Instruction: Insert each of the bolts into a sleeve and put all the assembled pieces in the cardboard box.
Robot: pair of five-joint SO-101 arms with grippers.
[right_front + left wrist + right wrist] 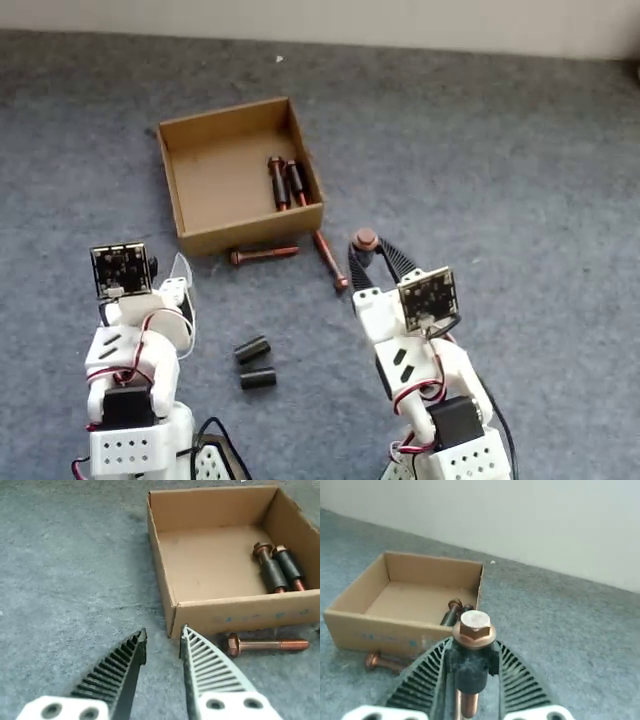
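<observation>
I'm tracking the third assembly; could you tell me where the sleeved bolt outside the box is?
High view: the sleeved bolt stands head-up in the right gripper, off the near right corner of the cardboard box.

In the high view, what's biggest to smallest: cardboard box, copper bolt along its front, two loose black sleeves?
Open brown cardboard box
Long copper bolt
Two short black cylindrical sleeves, alike in size

Box (250,230) holds two sleeved bolts (279,185); two bare bolts (264,254) beside it; two black sleeves (252,350) loose; third assembly (474,628) upright.
</observation>
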